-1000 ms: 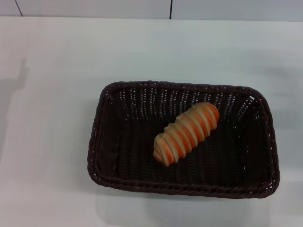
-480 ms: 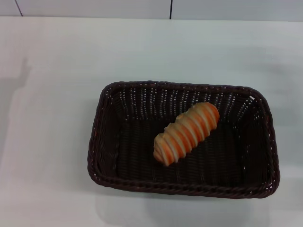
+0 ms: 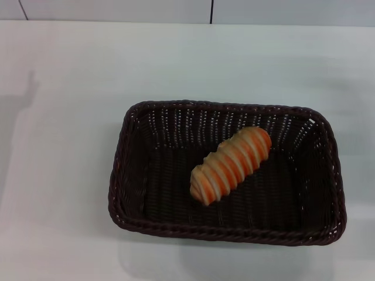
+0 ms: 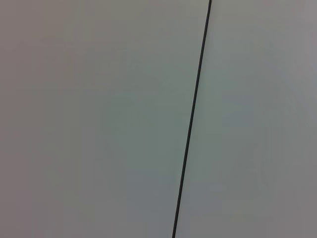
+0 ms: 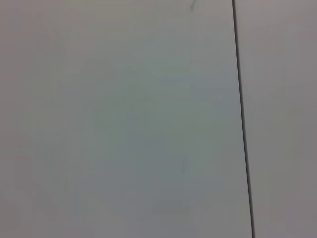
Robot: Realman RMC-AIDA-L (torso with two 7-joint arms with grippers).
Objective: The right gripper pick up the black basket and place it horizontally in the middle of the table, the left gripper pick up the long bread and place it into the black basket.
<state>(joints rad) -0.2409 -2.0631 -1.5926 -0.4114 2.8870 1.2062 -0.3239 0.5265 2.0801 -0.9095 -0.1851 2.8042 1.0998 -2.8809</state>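
The black basket (image 3: 140, 117) lies lengthwise across the white table (image 3: 64, 88), a little right of the middle in the head view. The long bread (image 3: 231, 164), with orange and cream stripes, lies slantwise on the basket's floor, right of its centre. Neither the left gripper nor the right gripper shows in any view. Both wrist views show only a plain pale surface with a thin dark seam (image 4: 192, 119).
The table's far edge meets a pale wall with a dark vertical seam (image 3: 211, 12). A faint shadow lies on the table at the far left (image 3: 20, 111). The right wrist view shows a similar seam (image 5: 241, 119).
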